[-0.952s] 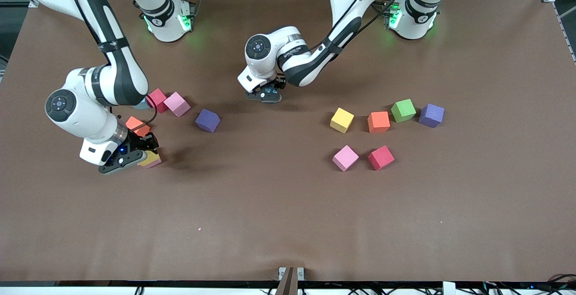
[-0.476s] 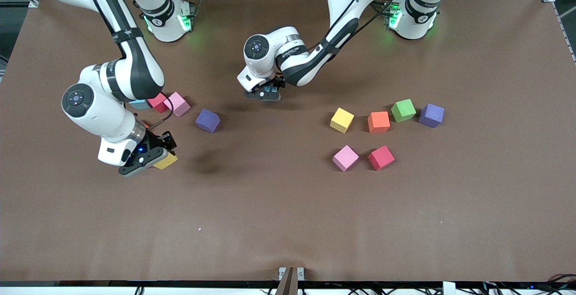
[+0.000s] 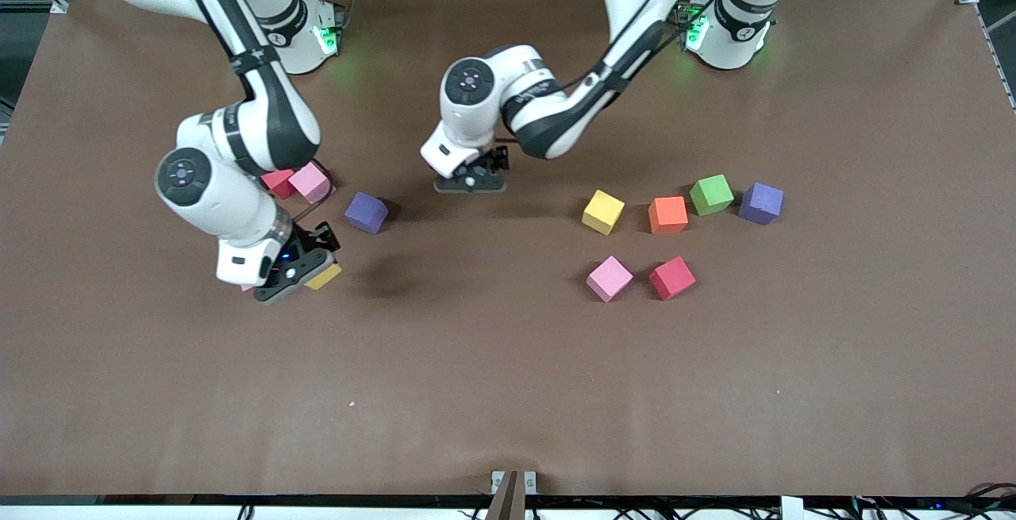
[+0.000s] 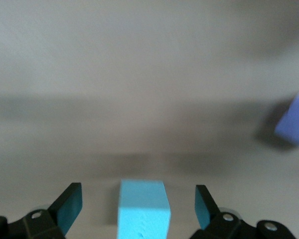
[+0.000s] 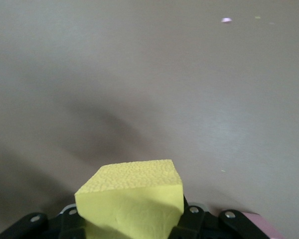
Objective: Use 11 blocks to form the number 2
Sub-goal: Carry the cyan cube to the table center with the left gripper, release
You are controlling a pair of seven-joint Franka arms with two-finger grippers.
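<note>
Two yellow blocks — two purple

The left arm reached in from its base, elbow bent, wrist turned down; the left gripper hung above the table with its fingers spread wide, apparently touching nothing. The right arm bent down from its base, and the right gripper hung above the table, clamped on a yellow block.

My arms are glossy white with black joint bands and thin black cables; bases glow green. My left gripper has black fingers, teal pads, silver screws.
</note>
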